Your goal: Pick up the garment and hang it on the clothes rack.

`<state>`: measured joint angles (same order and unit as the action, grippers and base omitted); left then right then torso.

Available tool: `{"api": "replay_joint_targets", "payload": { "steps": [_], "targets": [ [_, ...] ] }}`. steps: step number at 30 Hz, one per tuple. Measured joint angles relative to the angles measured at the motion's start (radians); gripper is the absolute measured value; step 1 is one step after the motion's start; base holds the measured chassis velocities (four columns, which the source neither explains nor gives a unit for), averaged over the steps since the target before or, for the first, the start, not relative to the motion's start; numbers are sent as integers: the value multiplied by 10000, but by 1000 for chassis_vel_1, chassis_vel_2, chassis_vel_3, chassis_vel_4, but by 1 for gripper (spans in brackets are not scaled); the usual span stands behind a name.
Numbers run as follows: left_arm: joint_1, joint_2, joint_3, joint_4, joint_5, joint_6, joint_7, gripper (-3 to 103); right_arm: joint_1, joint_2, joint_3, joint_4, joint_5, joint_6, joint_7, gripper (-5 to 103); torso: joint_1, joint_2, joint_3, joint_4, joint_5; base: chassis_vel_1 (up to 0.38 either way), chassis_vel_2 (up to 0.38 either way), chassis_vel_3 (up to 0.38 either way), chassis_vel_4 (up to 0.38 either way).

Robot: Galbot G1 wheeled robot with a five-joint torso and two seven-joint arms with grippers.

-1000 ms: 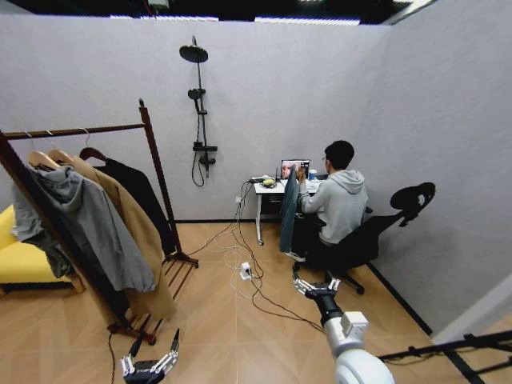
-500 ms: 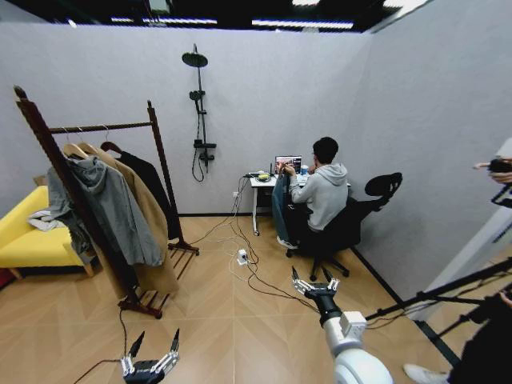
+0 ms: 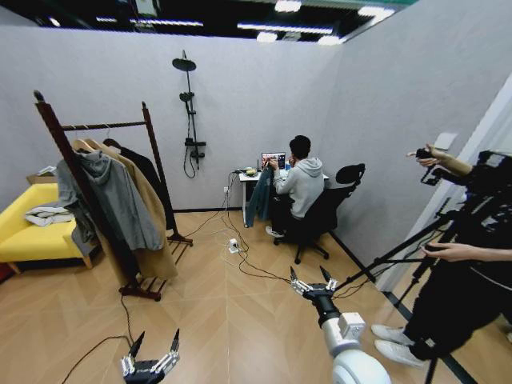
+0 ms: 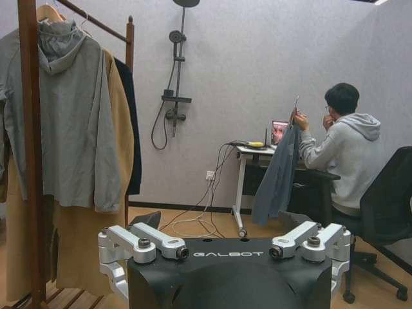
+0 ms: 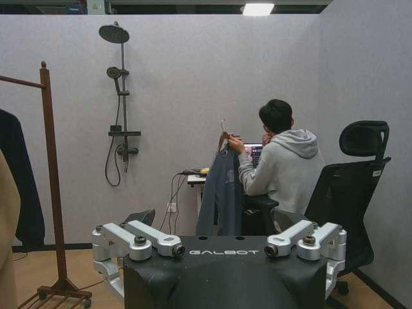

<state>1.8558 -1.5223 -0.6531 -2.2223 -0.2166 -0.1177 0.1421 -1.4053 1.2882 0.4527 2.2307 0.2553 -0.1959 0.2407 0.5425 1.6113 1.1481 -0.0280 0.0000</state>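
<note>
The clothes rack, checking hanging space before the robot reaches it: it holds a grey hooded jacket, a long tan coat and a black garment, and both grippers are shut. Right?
Not quite. The clothes rack holds those three, but the left gripper and right gripper are open, fingers spread and empty, as both wrist views show.

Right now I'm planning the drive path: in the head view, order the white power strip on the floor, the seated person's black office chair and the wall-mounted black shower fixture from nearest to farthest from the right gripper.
1. Black office chair, ahead by the desk.
2. White power strip, on the floor ahead-left of the right gripper.
3. Black shower fixture, on the far wall.
</note>
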Motion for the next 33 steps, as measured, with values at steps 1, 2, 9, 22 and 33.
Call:
{"api": "replay_joint_targets", "payload": {
  "steps": [1, 2, 9, 22, 33],
  "targets": [
    [0, 0, 0, 0, 0, 0, 0, 100, 5, 5, -3, -12, -1, 8, 0, 100, 1, -1, 1, -2, -3, 77, -31, -139, 65],
    [0, 0, 0, 0, 0, 0, 0, 100, 5, 5, -3, -12, -1, 8, 0, 100, 1, -1, 1, -2, -3, 77, -31, -139, 65],
    [-1, 0, 2, 0, 0, 0, 0, 100, 17, 22, -13, -63, -19, 22, 4, 100, 22, -13, 8, 2, 1, -22, 11, 19, -14],
    [-1, 0, 2, 0, 0, 0, 0, 100, 172, -5, -1, -99, 90, 15, -507, 100, 10, -9, 4, -2, 0, -17, 8, 20, -11],
    [-2, 0, 2, 0, 0, 0, 0, 100, -15, 58, 305, 94, 179, -73, -843, 100, 12, -9, 5, -2, 0, 0, 0, 0, 0]
  ]
}}
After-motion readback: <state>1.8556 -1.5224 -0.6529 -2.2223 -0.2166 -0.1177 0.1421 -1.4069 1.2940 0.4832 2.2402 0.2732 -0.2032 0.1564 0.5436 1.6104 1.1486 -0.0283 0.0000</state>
